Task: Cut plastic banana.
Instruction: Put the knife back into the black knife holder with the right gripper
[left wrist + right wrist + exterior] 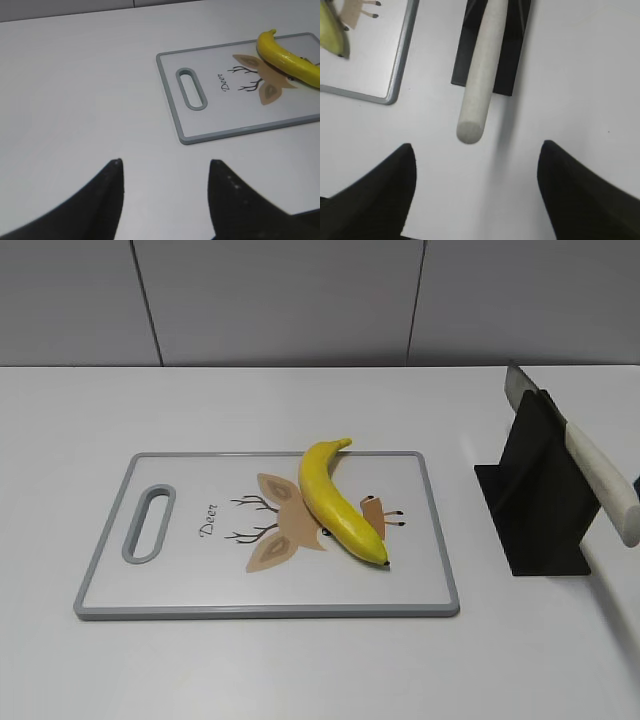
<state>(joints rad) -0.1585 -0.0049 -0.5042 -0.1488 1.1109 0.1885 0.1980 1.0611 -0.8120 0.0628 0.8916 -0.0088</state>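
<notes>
The plastic banana (338,502) is yellow, curved and whole. It lies across the white cutting board (200,580) with a deer print, stem at the far edge; it also shows in the left wrist view (287,59) and at the right wrist view's top left (332,35). A knife with a white handle (600,475) rests in a black stand (540,490) right of the board; its handle end (477,90) points at my right gripper (477,150), which is open and empty just short of it. My left gripper (165,165) is open and empty over bare table, left of the board (225,125).
The board has a grey rim and a handle slot (148,523) at its left end. The white table (300,670) runs to a tiled wall (300,300) at the back. Of the arms, only the tip of my right gripper shows in the exterior view, at the right edge.
</notes>
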